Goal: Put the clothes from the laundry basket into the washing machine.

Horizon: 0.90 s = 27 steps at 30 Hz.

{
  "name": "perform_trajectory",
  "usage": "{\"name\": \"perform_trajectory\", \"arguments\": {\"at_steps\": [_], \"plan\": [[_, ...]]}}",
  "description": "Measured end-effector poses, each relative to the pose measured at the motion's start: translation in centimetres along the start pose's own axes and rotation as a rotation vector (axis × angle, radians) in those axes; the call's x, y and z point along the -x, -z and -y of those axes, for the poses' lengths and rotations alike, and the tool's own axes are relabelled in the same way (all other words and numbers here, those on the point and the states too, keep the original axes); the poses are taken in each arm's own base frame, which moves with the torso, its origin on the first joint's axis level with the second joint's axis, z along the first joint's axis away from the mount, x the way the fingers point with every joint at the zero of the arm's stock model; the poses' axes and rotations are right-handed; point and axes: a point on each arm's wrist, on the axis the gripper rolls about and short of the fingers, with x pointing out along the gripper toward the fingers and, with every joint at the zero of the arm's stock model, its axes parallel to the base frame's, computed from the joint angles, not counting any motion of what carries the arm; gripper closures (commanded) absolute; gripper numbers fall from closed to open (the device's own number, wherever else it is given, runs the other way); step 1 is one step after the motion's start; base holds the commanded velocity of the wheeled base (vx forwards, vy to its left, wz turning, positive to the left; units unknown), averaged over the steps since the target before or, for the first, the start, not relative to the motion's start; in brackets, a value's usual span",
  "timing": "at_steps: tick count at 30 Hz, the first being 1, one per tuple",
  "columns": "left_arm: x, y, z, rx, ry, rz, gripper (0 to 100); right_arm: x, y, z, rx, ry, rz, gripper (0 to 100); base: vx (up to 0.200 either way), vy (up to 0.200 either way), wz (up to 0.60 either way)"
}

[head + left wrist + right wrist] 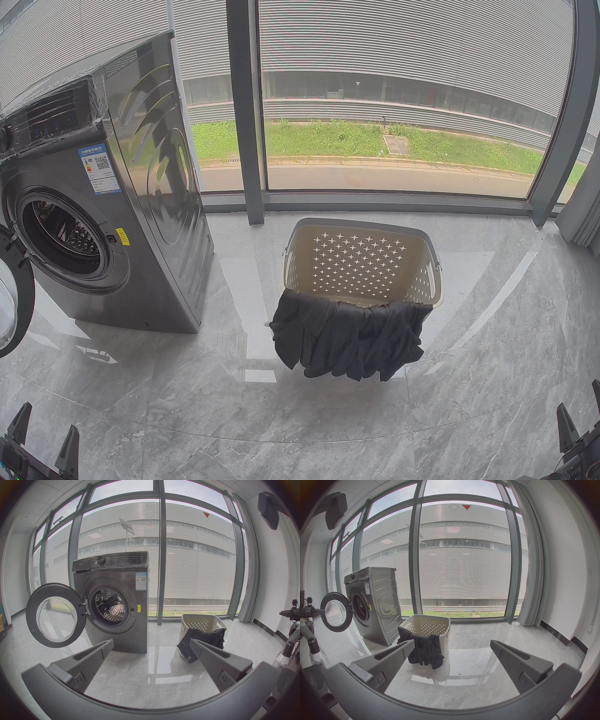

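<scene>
The laundry basket [359, 256] stands on the grey floor [187, 400], close before the window [400, 94]. Black clothes [350, 340] hang over the near rim of the basket and down its outside wall. The washing machine [144, 206] stands to the left of the basket, a little apart, with its round door [12, 300] swung open. The left gripper [49, 419] and the right gripper [579, 395] are on the near side of the basket, well apart from it. Both have their jaws apart and hold nothing.
</scene>
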Motion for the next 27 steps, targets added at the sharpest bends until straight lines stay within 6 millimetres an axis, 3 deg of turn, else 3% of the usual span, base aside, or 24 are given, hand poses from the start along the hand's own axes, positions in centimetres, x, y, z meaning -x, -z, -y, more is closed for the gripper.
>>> {"name": "perform_trajectory", "arguments": {"at_steps": [12,18,27], "plan": [[0.00,0.00,0.00,-0.002,0.000,0.000,0,0.00,0.00,0.00,0.000,0.000,0.000,0,0.000,0.000,0.00],[0.00,0.00,0.00,-0.001,0.000,0.000,0,0.00,0.00,0.00,0.000,0.000,0.000,0,0.200,0.000,0.00],[0.00,0.00,0.00,-0.001,0.000,0.000,0,0.00,0.00,0.00,0.000,0.000,0.000,0,0.000,0.000,0.00]]}}
